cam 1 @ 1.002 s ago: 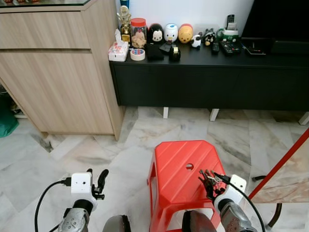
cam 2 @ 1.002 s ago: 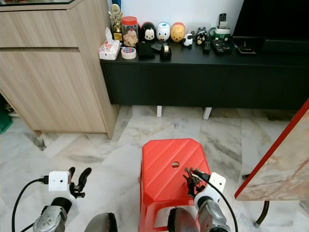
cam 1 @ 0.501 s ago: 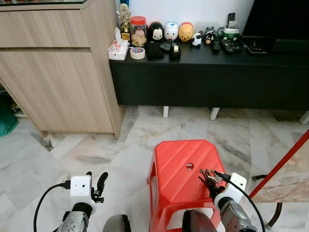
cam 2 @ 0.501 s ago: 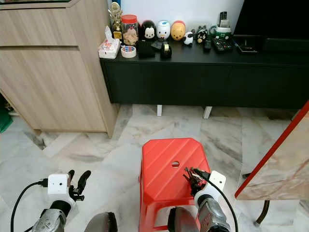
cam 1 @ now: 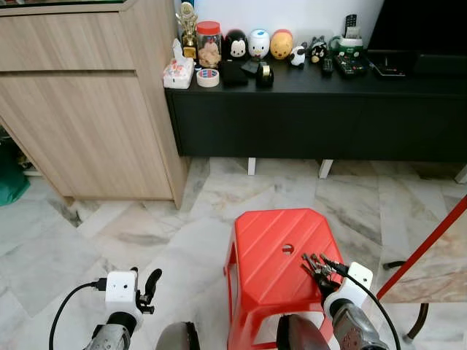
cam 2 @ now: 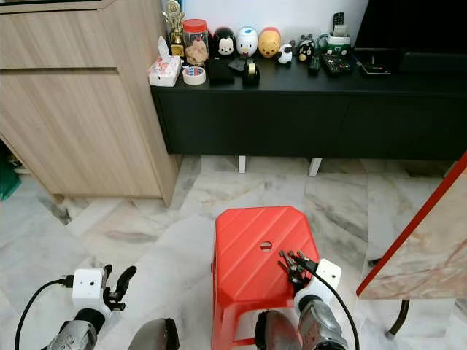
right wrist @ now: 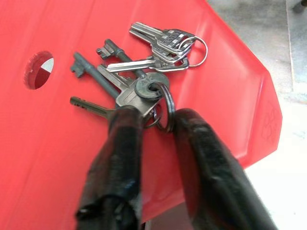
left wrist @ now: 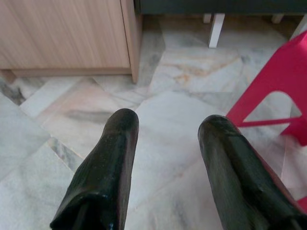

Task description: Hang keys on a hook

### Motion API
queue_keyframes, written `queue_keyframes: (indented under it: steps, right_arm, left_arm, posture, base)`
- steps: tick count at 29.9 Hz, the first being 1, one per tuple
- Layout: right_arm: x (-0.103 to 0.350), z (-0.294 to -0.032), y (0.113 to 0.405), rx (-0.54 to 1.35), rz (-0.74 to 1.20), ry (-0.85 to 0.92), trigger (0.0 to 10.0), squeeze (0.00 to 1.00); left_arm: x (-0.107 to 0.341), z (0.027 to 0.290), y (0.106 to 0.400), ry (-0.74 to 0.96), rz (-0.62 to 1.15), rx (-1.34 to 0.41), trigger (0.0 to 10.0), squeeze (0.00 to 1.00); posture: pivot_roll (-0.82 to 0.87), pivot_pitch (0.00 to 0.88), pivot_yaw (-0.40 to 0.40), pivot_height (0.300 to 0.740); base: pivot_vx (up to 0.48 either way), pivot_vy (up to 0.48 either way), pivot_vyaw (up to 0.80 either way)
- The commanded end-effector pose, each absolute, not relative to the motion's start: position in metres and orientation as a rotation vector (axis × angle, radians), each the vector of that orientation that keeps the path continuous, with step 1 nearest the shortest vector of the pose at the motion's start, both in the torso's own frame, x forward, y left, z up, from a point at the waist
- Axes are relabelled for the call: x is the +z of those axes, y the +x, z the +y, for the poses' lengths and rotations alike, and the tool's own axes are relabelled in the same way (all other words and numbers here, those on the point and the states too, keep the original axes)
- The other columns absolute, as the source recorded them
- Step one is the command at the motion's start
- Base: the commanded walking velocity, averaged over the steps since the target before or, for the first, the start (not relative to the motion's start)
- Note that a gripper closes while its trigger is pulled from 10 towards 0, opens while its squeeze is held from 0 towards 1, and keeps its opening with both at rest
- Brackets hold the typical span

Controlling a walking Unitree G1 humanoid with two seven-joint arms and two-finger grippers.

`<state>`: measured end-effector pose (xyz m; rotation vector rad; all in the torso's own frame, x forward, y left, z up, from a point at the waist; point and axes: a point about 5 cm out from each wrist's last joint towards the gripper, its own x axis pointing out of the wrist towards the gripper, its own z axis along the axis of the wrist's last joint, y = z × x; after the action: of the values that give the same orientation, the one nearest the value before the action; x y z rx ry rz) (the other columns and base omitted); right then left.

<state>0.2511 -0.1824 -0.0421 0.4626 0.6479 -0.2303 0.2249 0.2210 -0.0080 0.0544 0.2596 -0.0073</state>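
1. Right gripper (right wrist: pixel 158 120): narrowed onto the ring of the keys (right wrist: pixel 148 72), one finger each side of the ring, pinch taken at the bunch's near end.
2. Keys, position from the claw: directly ahead of the fingertips, fanning away over the top of the red stool (cam 1: pixel 273 244). Whether resting on the plastic or held just clear of it: cannot tell.
3. Keys, long axis: blades and shanks pointing forward and away from the claw, roughly in line with the fingers; a second small ring with flat silver keys lying furthest out; dark long-shanked keys splayed toward the round hole (right wrist: pixel 38 69) in the stool top.
4. Left gripper (left wrist: pixel 165 143): fingers parted wide, nothing between them, high over the marble floor (cam 1: pixel 109 233), well apart from the keys, beside the stool's leg.
5. Nearer arm: right, already on the bunch; left idle and far off to the other side.
6. Hook: none made out in these views. Beyond the claw, past the stool: black low cabinet (cam 1: pixel 314 117) carrying jars, figurines and remotes; wooden cabinet (cam 1: pixel 87 102) to its left.
7. Judgement: coming move turns on lifting straight up from the stool so the dangling blades hang below the ring, then carrying the ring, not the blades, toward whatever peg is found.
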Motion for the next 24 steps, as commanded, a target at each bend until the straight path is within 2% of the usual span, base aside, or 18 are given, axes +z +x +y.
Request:
queue_keyframes:
  steps: [1,16,23,24]
  right_arm:
    - [-0.046,-0.183,0.247,-0.247,0.666,0.464,0.0,0.0]
    - [-0.042,-0.179,0.252,-0.224,0.647,0.467,0.0,0.0]
    - [-0.032,-0.169,0.263,-0.13,0.584,0.399,0.0,0.0]
    - [-0.03,-0.166,0.265,-0.104,0.57,0.388,0.5,0.0]
  left_arm:
    - [-0.011,0.223,0.224,0.079,0.276,-0.02,10.0,0.0]
    - [-0.026,0.24,0.22,0.073,0.375,0.015,10.0,0.0]
    - [-0.03,0.243,0.218,0.072,0.419,0.031,10.0,0.0]
    - [-0.031,0.242,0.218,0.072,0.424,0.033,10.0,0.0]
  posture:
    - [0.08,0.075,-0.006,0.608]
    - [0.08,0.055,-0.008,0.608]
    - [0.08,0.032,-0.013,0.608]
    - [0.08,0.026,-0.015,0.608]
  base:
    - [0.0,0.0,0.0]
    - [0.0,0.0,0.0]
    - [0.0,0.0,0.0]
    - [0.0,0.0,0.0]
